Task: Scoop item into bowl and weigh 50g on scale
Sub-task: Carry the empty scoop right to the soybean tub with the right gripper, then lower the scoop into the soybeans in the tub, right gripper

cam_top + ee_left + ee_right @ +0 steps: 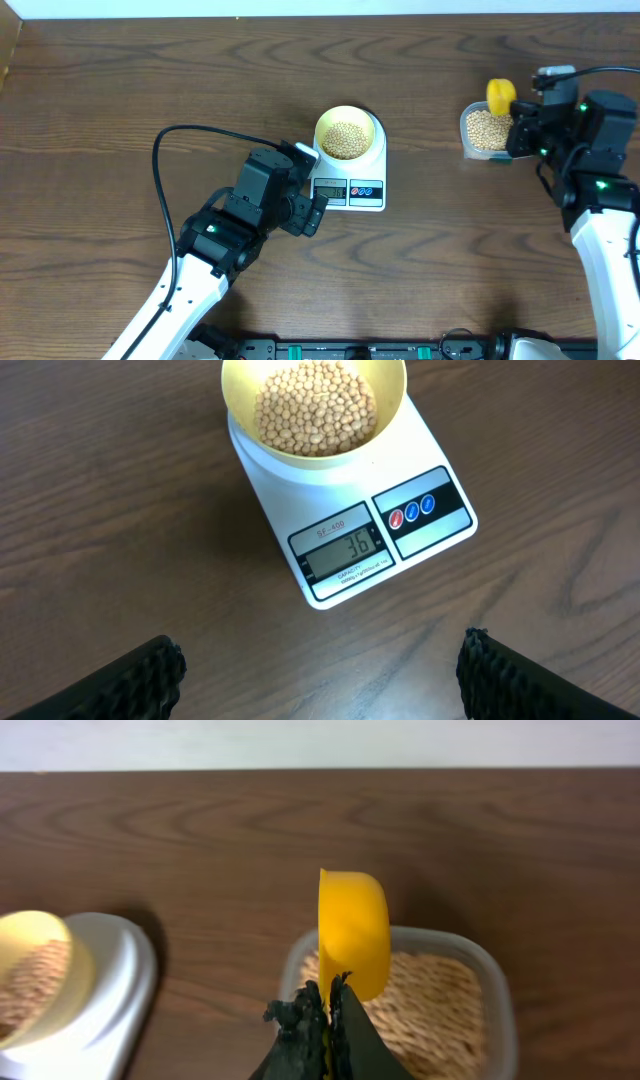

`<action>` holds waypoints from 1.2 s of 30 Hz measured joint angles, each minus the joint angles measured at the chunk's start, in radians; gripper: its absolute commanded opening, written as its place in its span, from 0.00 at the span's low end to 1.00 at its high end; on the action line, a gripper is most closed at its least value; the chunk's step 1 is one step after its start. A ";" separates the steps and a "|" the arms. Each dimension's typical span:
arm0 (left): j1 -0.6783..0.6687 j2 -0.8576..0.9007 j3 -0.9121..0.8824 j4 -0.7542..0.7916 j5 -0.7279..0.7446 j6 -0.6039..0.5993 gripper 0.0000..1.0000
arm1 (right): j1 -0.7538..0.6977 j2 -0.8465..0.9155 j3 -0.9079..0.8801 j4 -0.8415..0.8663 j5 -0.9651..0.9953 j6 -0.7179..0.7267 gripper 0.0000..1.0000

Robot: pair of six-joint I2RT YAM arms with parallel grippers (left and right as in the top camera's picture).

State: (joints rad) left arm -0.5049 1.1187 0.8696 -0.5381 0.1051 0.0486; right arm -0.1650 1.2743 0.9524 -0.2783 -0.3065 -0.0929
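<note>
Small round tan-beige beans point(316, 408) lie in the small pale yellow-green bowl point(238, 390) on the flat white digital scale point(275, 485). Its display point(344, 547) reads 36. More beans fill the clear plastic tub point(497, 990) on the worktop point(200, 840). Your right pincer point(328, 1005) is clenched on the handle of the bright yellow plastic scoop point(352, 930), above the tub. Your left pincer point(320, 685) is released, near the scale. Judged light, hard and prone to rolling: carry the scoop level, gripped by the handle.
</note>
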 measured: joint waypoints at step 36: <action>0.000 0.000 0.000 0.000 0.000 0.000 0.89 | -0.129 0.000 0.000 -0.237 -0.040 -0.180 0.01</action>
State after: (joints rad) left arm -0.5049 1.1187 0.8696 -0.5381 0.1051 0.0486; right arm -0.2935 1.2743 0.9524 -0.5152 -0.3470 -0.2729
